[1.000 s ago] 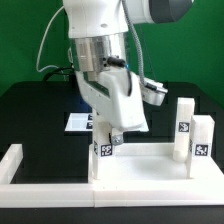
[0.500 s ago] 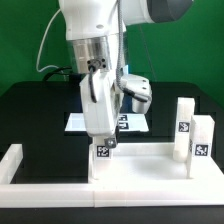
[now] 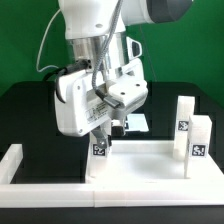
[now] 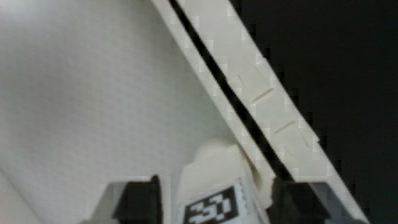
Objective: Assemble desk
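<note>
The white tabletop panel [image 3: 145, 162] lies flat at the front, against the border wall. My gripper [image 3: 100, 141] is at the panel's corner on the exterior view's left, shut on an upright white leg block [image 3: 99, 156] with a marker tag. In the wrist view the tagged leg [image 4: 217, 182] sits between my two dark fingers [image 4: 132, 206], with the gripper [image 4: 217, 208] closed round it and the panel's rim [image 4: 249, 90] running away above. Two more leg blocks [image 3: 185, 125] [image 3: 201, 141] stand on the exterior view's right. The fourth leg is out of view.
The low white border wall [image 3: 20, 166] runs along the front and turns back at both ends. The marker board [image 3: 138, 122] lies on the black table behind my arm. The bulky wrist body [image 3: 85, 95] hangs over the panel's left corner.
My wrist has turned about the leg: the gripper body swung round toward the exterior view's left. The leg has stayed at the same corner. The two legs on the right have shifted slightly left.
</note>
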You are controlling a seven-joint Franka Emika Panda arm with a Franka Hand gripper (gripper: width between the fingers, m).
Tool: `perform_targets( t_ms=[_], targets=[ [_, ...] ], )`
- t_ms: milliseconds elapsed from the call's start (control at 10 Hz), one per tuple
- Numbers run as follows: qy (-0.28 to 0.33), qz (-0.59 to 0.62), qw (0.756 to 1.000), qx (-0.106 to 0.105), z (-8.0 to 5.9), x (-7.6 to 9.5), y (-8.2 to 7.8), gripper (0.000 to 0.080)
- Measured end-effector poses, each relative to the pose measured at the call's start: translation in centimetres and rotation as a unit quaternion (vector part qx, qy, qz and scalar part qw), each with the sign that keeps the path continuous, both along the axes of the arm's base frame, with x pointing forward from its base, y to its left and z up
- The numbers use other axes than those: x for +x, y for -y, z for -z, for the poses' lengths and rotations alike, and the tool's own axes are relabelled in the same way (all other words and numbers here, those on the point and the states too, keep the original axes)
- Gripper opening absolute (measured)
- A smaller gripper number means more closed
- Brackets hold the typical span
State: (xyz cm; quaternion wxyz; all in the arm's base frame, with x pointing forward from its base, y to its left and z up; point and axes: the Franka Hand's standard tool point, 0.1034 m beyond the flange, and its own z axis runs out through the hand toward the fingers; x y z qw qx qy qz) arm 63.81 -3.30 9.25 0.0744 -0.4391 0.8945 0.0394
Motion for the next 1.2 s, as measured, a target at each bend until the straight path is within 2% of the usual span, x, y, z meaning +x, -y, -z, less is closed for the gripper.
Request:
perform_targets(
  t_ms=[300, 400, 500, 600, 700, 800, 1200],
  targets=[
    [0.001, -0.007, 1.000, -0.001, 0.0, 0.0, -0.1, 0.0283],
    [0.003, -0.008, 1.000, -0.001, -0.3, 0.2, -0.2, 0.0440],
    [0.017, -0.012, 1.000, 0.003, -2.1, 0.7, -0.9, 0.0567],
    [0.034, -0.014, 0.999, 0.009, -4.7, 1.1, -1.5, 0.0567],
    [0.051, -0.015, 0.998, 0.014, -6.9, 1.6, -1.9, 0.0634],
    [0.058, -0.016, 0.998, 0.016, -7.8, 1.8, -1.9, 0.0645],
    [0.057, -0.020, 0.998, 0.015, -7.6, 1.9, -2.1, 0.0649]
  ],
)
